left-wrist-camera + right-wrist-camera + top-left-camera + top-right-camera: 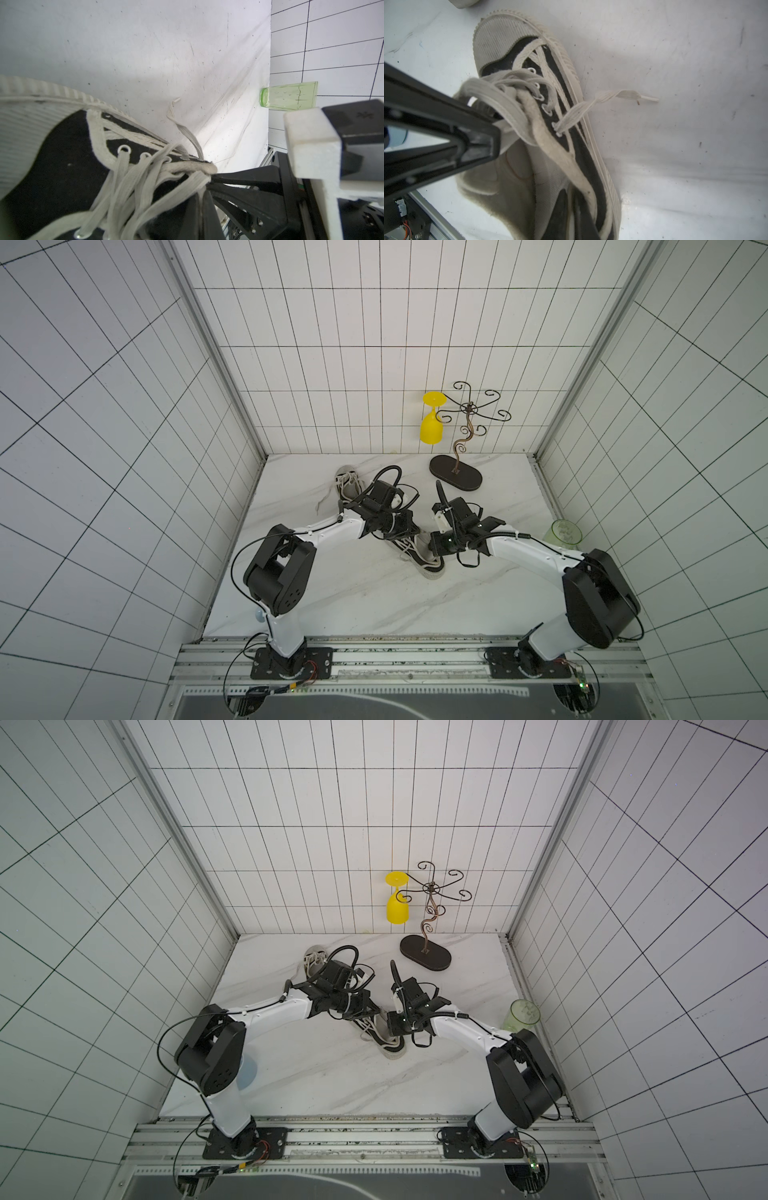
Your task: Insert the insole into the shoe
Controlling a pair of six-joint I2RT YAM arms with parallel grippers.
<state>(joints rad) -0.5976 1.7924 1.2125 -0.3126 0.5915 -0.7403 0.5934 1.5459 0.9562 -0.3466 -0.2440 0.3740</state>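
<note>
Black canvas sneaker [581,162] mid-table, floppy beige felt-like insole [488,187] only part in.
My left pincer [209,180] is clenched on the sneaker's tongue and laces. My right pincer [435,558] is nearly closed at the collar, can't tell on what. The insole bulges out over the sneaker's side, rest hidden inside. Risks, my guess: the soft insole folds or bunches if shoved; the loose flat cream lace [612,97] gets trapped under it; the limp canvas upper collapses if my tongue grip slips; the ribbed white rubber sole skids on the smooth marble-look tabletop [374,605].
</note>
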